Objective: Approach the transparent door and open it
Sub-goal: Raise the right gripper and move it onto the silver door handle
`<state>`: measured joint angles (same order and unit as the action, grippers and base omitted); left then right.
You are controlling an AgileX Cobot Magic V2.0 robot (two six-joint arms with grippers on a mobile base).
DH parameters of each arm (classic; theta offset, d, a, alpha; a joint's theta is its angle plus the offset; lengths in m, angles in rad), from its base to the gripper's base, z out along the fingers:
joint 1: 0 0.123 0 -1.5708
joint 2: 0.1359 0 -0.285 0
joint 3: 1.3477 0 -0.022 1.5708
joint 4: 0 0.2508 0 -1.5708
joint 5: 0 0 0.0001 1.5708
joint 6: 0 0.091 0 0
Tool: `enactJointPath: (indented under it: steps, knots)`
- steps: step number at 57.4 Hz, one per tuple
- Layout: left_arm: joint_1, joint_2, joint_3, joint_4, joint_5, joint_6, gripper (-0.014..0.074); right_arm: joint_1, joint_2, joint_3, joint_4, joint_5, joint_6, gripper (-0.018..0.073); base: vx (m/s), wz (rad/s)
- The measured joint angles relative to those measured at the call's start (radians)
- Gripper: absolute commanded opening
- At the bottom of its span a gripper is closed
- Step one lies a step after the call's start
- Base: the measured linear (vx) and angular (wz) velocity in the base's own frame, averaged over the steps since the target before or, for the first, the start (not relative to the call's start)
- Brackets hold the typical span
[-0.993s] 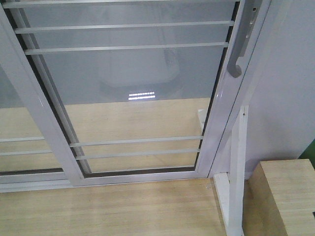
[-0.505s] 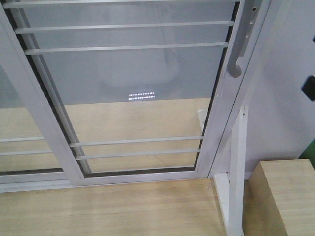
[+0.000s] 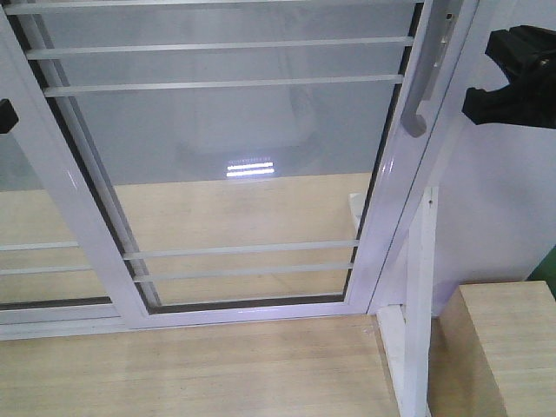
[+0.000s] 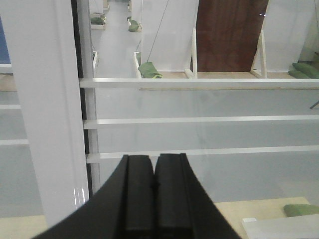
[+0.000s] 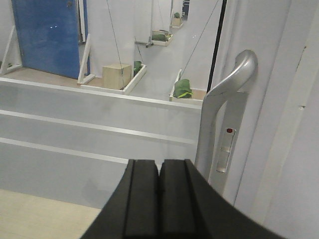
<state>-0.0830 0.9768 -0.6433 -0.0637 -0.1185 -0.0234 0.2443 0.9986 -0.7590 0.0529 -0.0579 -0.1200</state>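
In the front view we see the transparent door [image 3: 234, 130] standing along the far edge of the wooden platform [image 3: 191, 365], its grey handle [image 3: 424, 87] toward the far right corner. The right gripper [image 3: 521, 87] hangs just beside that handle, not touching it. The left gripper [image 3: 7, 115] peeks in at the left (a black scrap only). From the left wrist, its pads [image 4: 139, 189] press together before the white bars [image 4: 199, 120]. From the right wrist, the pads [image 5: 142, 194] likewise meet, holding nothing.
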Motion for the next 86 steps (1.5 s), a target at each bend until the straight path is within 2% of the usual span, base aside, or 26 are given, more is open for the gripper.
enactJointPath:
  steps: [8, 15, 23, 32, 39, 46, 55, 64, 72, 86]
  knots:
    - [0.000, 0.000, -0.001, 0.002, -0.009, 0.023, 0.0047, 0.000, 0.000, 0.000, 0.000, -0.003, 0.000, 0.0036, 0.00, 0.00]
    - [0.000, 0.000, -0.001, 0.003, -0.015, 0.059, 0.0118, 0.000, 0.000, 0.000, 0.000, 0.004, 0.000, 0.0120, 0.00, 0.00]
    - [0.000, 0.000, -0.001, 0.003, -0.017, 0.066, 0.0253, 0.000, 0.000, 0.000, 0.000, 0.013, -0.010, 0.0291, 0.00, 0.00]
    - [0.000, 0.000, -0.001, 0.003, -0.015, 0.068, 0.0419, 0.000, 0.000, 0.000, 0.000, 0.018, -0.028, 0.0536, 0.00, 0.00]
    - [0.000, 0.000, -0.001, 0.003, -0.013, 0.068, 0.0526, 0.000, 0.000, 0.000, 0.000, 0.018, -0.029, 0.0640, 0.00, 0.00]
    - [0.000, 0.000, -0.001, 0.003, -0.005, 0.068, 0.0581, 0.000, 0.014, 0.000, 0.000, 0.003, -0.029, 0.0647, 0.00, 0.00]
    - [0.000, 0.000, -0.001, 0.003, 0.032, 0.068, 0.0584, -0.009, 0.050, 0.000, 0.017, 0.003, -0.029, 0.0627, 0.00, 0.00]
    - [0.000, 0.000, -0.001, 0.003, 0.070, 0.068, 0.0584, -0.082, 0.067, 0.000, 0.093, 0.013, -0.029, 0.0612, 0.00, 0.00]
    - [0.000, 0.000, -0.001, 0.003, 0.082, 0.068, 0.0584, -0.134, 0.122, 0.000, 0.119, 0.004, -0.029, 0.0589, 0.00, 0.00]
    - [0.000, 0.000, -0.001, 0.003, 0.085, 0.068, 0.0584, -0.147, 0.317, -0.023, 0.127, -0.140, -0.029, 0.0551, 0.00, 0.00]
